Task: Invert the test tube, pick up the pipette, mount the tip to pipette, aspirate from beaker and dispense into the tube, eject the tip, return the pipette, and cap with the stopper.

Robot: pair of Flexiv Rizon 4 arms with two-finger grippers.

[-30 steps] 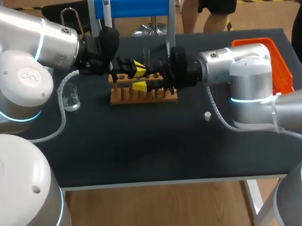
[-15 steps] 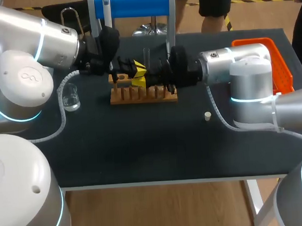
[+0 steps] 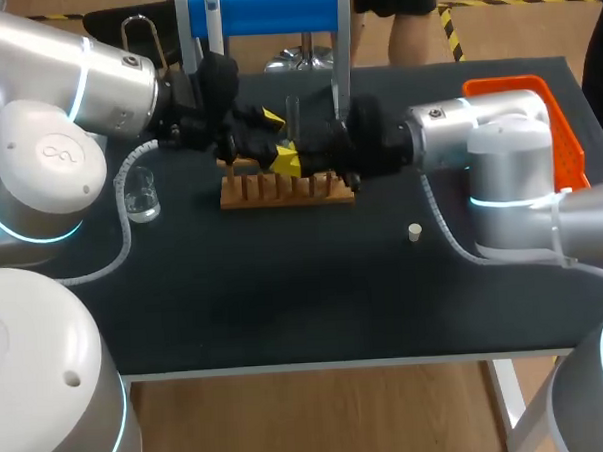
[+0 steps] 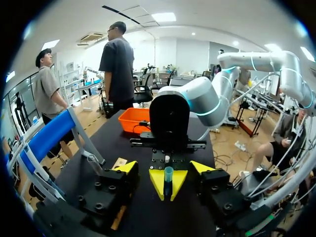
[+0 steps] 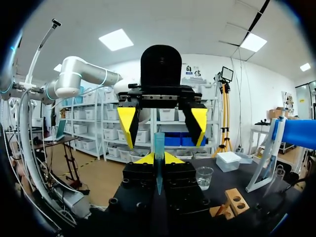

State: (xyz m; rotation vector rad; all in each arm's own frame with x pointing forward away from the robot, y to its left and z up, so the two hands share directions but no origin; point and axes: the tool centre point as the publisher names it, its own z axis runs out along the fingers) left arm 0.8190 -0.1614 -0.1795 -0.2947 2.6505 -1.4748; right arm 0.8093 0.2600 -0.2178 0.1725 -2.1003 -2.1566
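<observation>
The right fingers [image 5: 144,159] grip the tube [image 5: 159,140] above the rack [image 3: 280,193]; the left fingers [image 4: 126,167] stand open facing it.

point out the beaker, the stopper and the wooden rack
beaker [image 3: 141,199], head view, on its glass wall
stopper [image 3: 415,232], head view, on its top
wooden rack [image 3: 280,198], head view, on its front face

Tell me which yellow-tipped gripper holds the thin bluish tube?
The right gripper: it is shut on the thin bluish tube; the left gripper stands open and empty.

Bright ceiling panels [image 5: 117,39]; soft shadows, perhaps glare.
</observation>
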